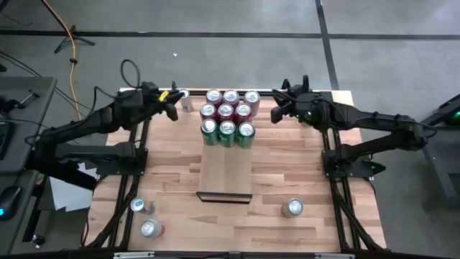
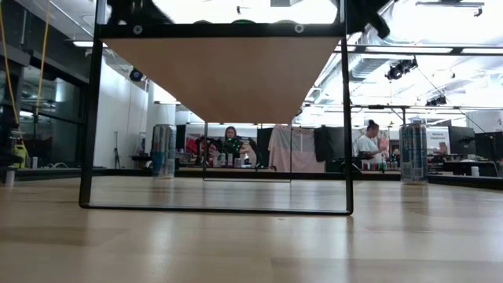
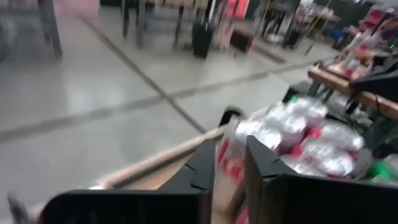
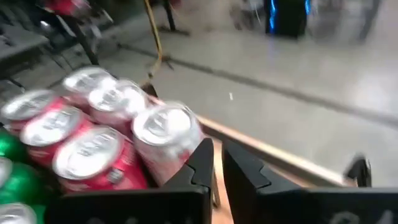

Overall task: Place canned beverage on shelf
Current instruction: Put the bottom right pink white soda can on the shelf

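Butcher-block tabletop (image 1: 287, 165) carries the shelf (image 1: 225, 173), a pale board running from a cluster of nine cans (image 1: 228, 115) at its far end to a dark lip at its near end. Left gripper (image 1: 172, 109) hangs just left of the cluster, jaws together, empty. Right gripper (image 1: 277, 111) hangs just right of it, jaws together, empty. Three loose cans (image 1: 147, 216) lie near the shelf's near end.

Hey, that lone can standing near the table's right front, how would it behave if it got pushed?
The lone can stands upright and narrow, so a high push would probably tip it. Being round, it would likely roll afterwards. Its shiny metal wall may be slippery.
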